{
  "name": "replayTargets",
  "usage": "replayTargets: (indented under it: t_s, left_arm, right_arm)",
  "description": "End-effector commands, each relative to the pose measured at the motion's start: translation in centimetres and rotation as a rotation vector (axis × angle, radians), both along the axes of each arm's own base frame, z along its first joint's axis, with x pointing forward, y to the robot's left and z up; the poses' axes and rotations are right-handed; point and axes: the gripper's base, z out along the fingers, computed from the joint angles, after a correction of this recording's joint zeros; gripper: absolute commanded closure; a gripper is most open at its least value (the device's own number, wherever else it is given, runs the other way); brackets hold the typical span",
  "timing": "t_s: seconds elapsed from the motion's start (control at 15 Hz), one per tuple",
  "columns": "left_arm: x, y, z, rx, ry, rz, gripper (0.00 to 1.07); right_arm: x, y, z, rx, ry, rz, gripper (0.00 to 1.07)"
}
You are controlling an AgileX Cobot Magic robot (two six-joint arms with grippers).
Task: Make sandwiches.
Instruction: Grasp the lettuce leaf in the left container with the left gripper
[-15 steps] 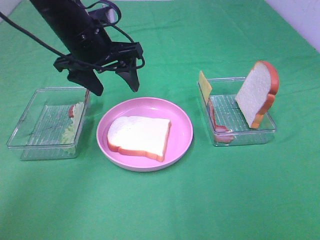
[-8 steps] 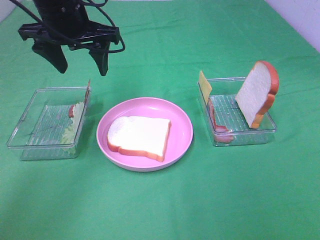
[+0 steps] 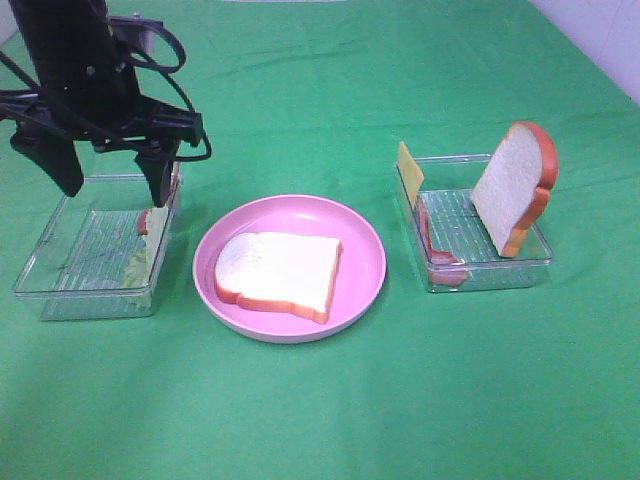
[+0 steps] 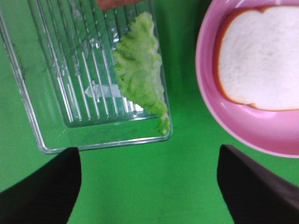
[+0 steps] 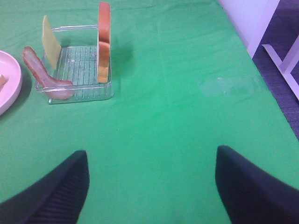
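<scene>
- Leave the right gripper [image 5: 149, 189] where it hangs, with jaws apart and empty, over bare green cloth [image 5: 177, 102] on the near right side of the right tray [image 5: 88, 79]. No call for it in this step, by the look of things.
- Treat the bread slice [image 3: 278, 272], flat on the pink plate [image 3: 365, 255] at near centre, as the sandwich base and landing spot. Nothing laid on it yet.
- Aim for the lettuce leaf [image 4: 140, 65], slumped along the right wall of the left tray [image 4: 51, 107] from the near right corner back toward the middle. Probably the next layer.
- Steer clear of the reddish piece [image 3: 144, 221] just beyond the lettuce, likely bacon.
- Shift the left gripper [image 3: 112, 188], hanging above the left tray's far half with jaws wide apart and holding nothing, toward the near side. Keep both fingers inside the tray, not astride its wall.
- Descend slowly and pinch the leaf's thicker middle rather than its frilly edge. Expect a thin, floppy piece, prone to slipping.
- Lift straight up before crossing right to the plate, lest the light tray drag along.
- Ignore for now the right tray's stock: bacon strip [image 3: 435, 248] draped at its left wall, second bread slice [image 3: 515, 190] propped on edge, cheese square [image 3: 409, 172] leaning at the far left corner.
</scene>
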Motion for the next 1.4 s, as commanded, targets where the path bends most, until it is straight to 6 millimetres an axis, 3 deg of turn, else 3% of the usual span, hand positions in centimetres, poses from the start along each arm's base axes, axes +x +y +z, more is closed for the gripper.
replayTargets:
  t_s: [0.07,0.4,0.67,0.93,1.27,1.4]
  left_arm:
    - [-0.7,0.3,-1.3,0.055,0.079,0.024,0.3]
    - [0.4,-0.3,-5.5,0.073,0.137,0.03,0.3]
    - [1.2,-0.7,-6.4,0.039,0.081,0.034,0.32]
    - [1.5,-0.8,-6.4,0.026,0.054,0.05,0.59]
    - [1.8,-0.7,-7.5,0.039,0.07,0.052,0.85]
    - [1.9,-0.7,-7.4,0.033,0.049,0.049,1.03]
  right_arm:
    - [-0.2,0.0,0.1,-0.012,-0.025,0.0,0.36]
    - [-0.2,0.0,0.1,-0.012,-0.025,0.0,0.36]
    - [-0.2,0.0,0.1,-0.012,-0.025,0.0,0.36]
    - [-0.2,0.0,0.1,-0.012,-0.025,0.0,0.36]
    - [-0.2,0.0,0.1,-0.012,-0.025,0.0,0.36]
    - [-0.2,0.0,0.1,-0.012,-0.025,0.0,0.36]
